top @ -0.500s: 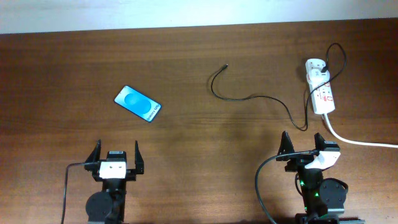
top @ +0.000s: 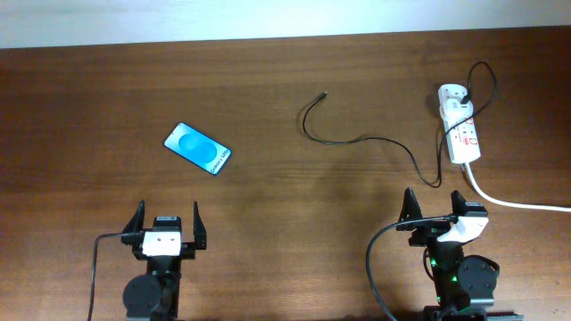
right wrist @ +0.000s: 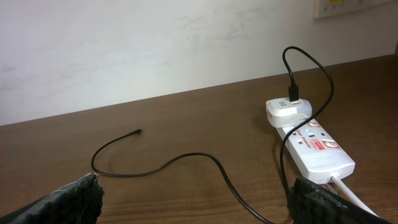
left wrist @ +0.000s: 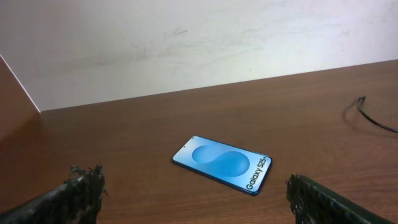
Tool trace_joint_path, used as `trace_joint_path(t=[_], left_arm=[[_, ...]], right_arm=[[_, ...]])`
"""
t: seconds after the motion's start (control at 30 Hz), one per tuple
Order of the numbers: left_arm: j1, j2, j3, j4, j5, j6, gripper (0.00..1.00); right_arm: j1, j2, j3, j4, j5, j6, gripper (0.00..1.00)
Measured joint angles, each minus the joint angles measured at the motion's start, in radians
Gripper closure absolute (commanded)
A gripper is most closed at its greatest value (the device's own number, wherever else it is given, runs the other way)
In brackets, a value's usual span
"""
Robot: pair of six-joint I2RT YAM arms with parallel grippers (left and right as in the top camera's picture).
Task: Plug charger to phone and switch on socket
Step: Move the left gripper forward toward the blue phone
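The phone (top: 197, 149) lies flat at the left of the table, blue screen up; it also shows in the left wrist view (left wrist: 222, 163). The charger (top: 357, 140), a thin black cable, curls across the middle, its plug tip (top: 324, 93) free and its other end in the white adapter (top: 452, 95) on the socket (top: 462, 134). The right wrist view shows the charger (right wrist: 186, 159) and the socket (right wrist: 314, 148). My left gripper (top: 166, 223) is open and empty, near the front edge, short of the phone. My right gripper (top: 434, 206) is open and empty, just in front of the socket.
A thick white cord (top: 513, 202) runs from the socket off the right edge. A white wall (left wrist: 186, 43) stands behind the table's far edge. The wooden table (top: 107, 98) fills the view.
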Motion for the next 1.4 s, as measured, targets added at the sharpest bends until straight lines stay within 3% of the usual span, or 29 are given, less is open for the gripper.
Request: trace_joint_path(t=[1.23, 1.4], left_arm=[[0.000, 0.000, 0.000, 0.021, 0.019, -0.025, 0.01], [0.000, 0.077, 0.124, -0.178, 0.027, -0.085, 0.01]], right_arm=[[0.000, 0.000, 0.000, 0.000, 0.000, 0.000, 0.01], [0.000, -0.001, 0.000, 0.000, 0.000, 0.000, 0.02]])
